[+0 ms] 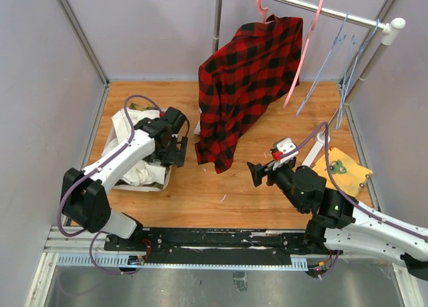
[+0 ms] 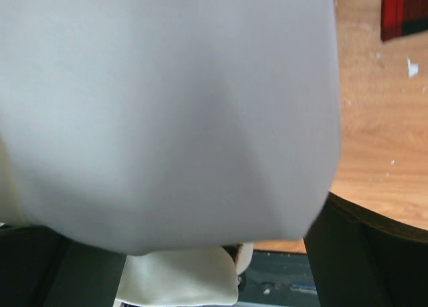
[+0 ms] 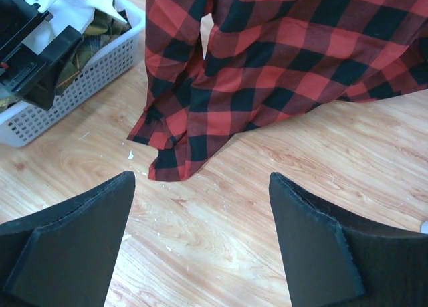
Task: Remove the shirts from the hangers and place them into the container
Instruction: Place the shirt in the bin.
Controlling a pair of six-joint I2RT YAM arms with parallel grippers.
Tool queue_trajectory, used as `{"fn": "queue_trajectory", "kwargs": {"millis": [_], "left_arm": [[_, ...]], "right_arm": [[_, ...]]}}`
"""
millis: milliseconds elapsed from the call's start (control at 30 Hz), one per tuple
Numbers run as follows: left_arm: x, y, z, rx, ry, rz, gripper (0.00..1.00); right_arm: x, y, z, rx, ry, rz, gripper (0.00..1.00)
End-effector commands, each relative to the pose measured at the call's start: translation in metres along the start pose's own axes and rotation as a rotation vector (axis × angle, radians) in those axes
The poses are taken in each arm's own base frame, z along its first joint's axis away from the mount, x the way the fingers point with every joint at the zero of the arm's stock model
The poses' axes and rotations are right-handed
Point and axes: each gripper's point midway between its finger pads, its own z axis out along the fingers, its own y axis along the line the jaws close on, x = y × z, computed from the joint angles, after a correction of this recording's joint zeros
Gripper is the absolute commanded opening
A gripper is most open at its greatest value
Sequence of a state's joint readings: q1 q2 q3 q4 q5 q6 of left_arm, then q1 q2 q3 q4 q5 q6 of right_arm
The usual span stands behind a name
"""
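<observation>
Right gripper [image 3: 200, 180] jaws wide, empty, well above table [image 3: 221, 240], facing red-and-black plaid shirt [image 3: 281, 59]: hem on wood, collar on pink hanger [image 1: 266, 1]. Left gripper [image 1: 175, 146] over basket [image 3: 87, 79]; grey cloth [image 2: 167, 120] blocks its camera, grip unclear. Last shirt, I reckon. Next: pinch plaid, pull off hanger.

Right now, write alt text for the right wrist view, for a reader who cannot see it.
A red-and-black plaid shirt hangs across the top, its lower corner reaching the wooden table. The right gripper shows black jaws, open and empty, in the foreground. At upper left, a white mesh basket holds crumpled clothes.
</observation>
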State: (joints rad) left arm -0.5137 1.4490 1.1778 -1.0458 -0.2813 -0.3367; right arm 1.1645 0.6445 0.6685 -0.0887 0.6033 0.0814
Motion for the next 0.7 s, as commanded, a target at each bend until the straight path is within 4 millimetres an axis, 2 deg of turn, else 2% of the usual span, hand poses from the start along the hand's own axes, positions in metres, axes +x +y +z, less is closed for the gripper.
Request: {"fn": "queue_trajectory", "kwargs": {"millis": [0, 100, 233, 300, 367, 467, 667], "left_arm": [[-0.044, 0.009, 0.004, -0.017, -0.172, -0.088, 1.0], [-0.041, 0.008, 0.017, -0.014, -0.188, -0.11, 1.0], [-0.001, -0.003, 0.05, 0.014, -0.037, -0.083, 1.0], [0.007, -0.002, 0.053, -0.011, -0.013, -0.078, 1.0], [0.003, -0.005, 0.044, 0.005, -0.034, -0.078, 1.0], [-0.01, -0.001, 0.02, 0.024, -0.101, -0.101, 1.0], [-0.041, 0.027, -0.044, -0.01, -0.305, -0.179, 1.0]], "right_arm": [[0.003, -0.013, -0.006, 0.049, -0.008, -0.007, 0.82], [0.003, -0.015, -0.007, 0.055, -0.011, -0.009, 0.83], [0.004, -0.015, -0.006, 0.058, -0.007, -0.015, 0.83], [0.004, -0.015, -0.005, 0.058, -0.004, -0.018, 0.83], [0.004, -0.015, -0.006, 0.056, -0.003, -0.021, 0.83], [0.004, -0.016, -0.006, 0.059, -0.005, -0.02, 0.83], [0.003, -0.016, -0.007, 0.059, -0.008, -0.013, 0.83]]}}
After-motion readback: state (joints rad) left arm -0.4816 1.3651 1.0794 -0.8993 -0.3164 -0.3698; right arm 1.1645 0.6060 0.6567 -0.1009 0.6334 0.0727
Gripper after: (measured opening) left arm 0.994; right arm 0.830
